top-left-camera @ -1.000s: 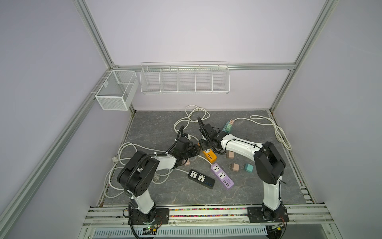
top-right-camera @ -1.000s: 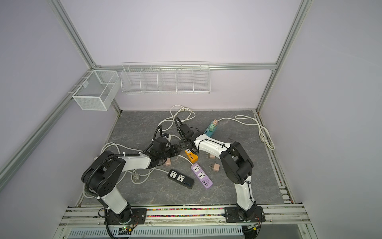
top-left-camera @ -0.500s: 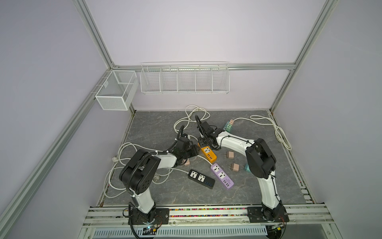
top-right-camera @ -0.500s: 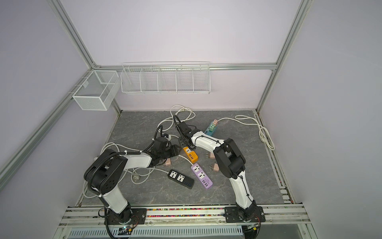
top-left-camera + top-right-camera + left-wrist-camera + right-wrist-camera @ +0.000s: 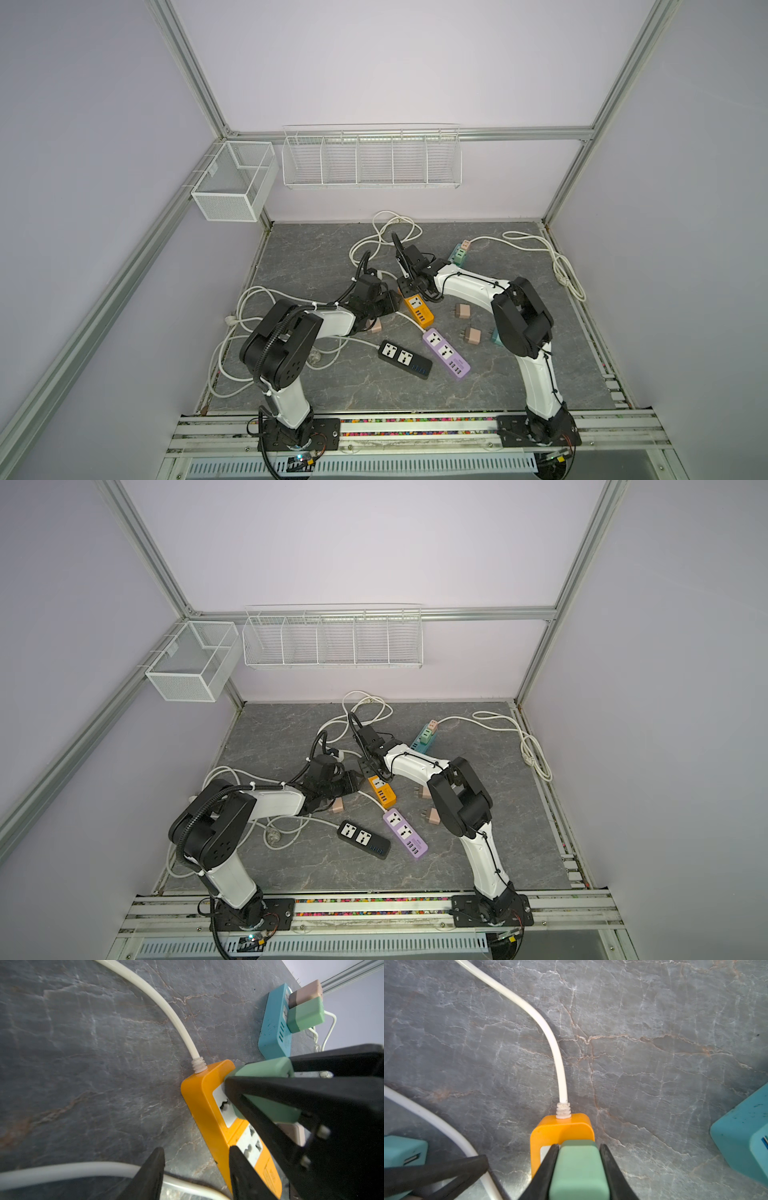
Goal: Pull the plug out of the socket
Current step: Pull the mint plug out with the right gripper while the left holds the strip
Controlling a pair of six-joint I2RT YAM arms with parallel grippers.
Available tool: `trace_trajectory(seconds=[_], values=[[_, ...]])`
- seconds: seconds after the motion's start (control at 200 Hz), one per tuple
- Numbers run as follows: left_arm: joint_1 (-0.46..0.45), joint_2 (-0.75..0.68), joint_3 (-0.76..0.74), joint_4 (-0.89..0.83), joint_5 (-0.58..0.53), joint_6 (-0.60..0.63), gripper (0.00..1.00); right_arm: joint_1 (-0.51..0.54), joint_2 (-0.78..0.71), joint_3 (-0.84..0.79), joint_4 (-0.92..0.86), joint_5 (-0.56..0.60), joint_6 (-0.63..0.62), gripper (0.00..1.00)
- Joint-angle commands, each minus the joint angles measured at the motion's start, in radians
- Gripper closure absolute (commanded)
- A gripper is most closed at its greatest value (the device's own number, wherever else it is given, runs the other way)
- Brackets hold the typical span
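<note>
- On the grey surface (image 5: 316, 257) lie four power strips: the orange strip (image 5: 417, 309), a purple strip (image 5: 446, 353), a black strip (image 5: 405, 359) and a teal strip (image 5: 272, 1030).
- Three loose tan adapters (image 5: 462, 311) (image 5: 472, 336) (image 5: 374, 327) lie around them, and two wire baskets (image 5: 235, 187) (image 5: 372, 160) hang on the back and left walls.
- The green plug (image 5: 579, 1169) sits seated in the orange strip's socket nearest its white cable (image 5: 546, 1022).
- The right gripper (image 5: 579, 1148) has its fingers (image 5: 548, 1167) clamped on the plug's two sides; both top views hide this grip under the wrist.
- Only the left wrist view shows the teal strip's load clearly: a pale green adapter (image 5: 305, 1015) and a tan-brown adapter (image 5: 305, 994), both plugged in.
- The left gripper (image 5: 195, 1149) stands partly open and holds nothing. One of its fingers (image 5: 151, 1172) is over bare surface and the other overlaps the orange strip; whether that one presses the strip I cannot tell.
- Both arms stretch low toward the middle, meeting at the orange strip. The right wrist tips down over the cable end, and the left comes in from the side.
</note>
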Motion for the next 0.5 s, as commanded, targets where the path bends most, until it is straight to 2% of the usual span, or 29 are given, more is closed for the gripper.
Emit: trace_trajectory(seconds=[0.0, 0.495], values=[[0.006, 0.004, 0.023, -0.005, 0.0, 0.01, 0.49, 0.013, -0.049, -0.052, -0.052, -0.007, 0.026, 0.7], [-0.004, 0.041, 0.041, 0.003, 0.086, -0.007, 0.52, 0.051, -0.134, -0.156, -0.022, 0.02, 0.13, 0.71]])
